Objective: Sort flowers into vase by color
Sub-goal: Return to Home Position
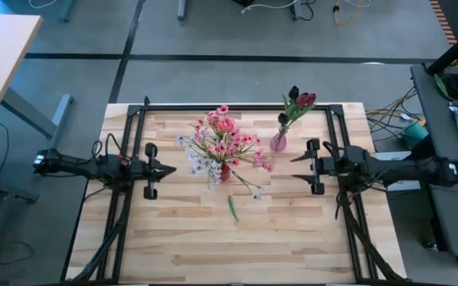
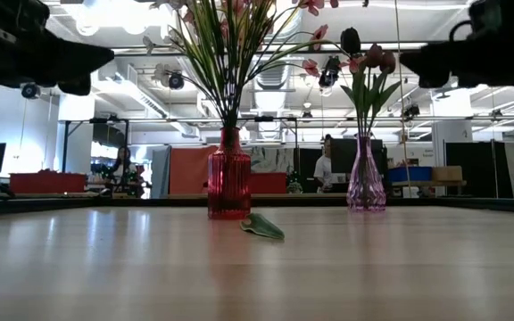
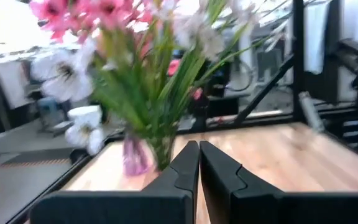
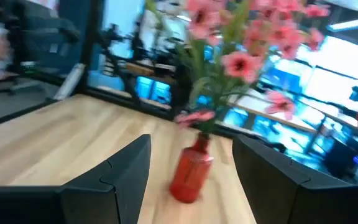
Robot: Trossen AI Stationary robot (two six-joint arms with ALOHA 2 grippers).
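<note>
A red vase stands upright near the table's middle, holding pink blossom sprays and white sprigs by their stems. A clear pink vase toward the far right holds dark red and near-black tulip buds. My left gripper hovers shut, left of the red vase. My right gripper hovers open, right of it; its fingers stand apart from the vase.
A loose green leaf lies flat on the table, near of the red vase. A black frame runs along the table's far edge and down both sides. Bare wood stretches across the near half.
</note>
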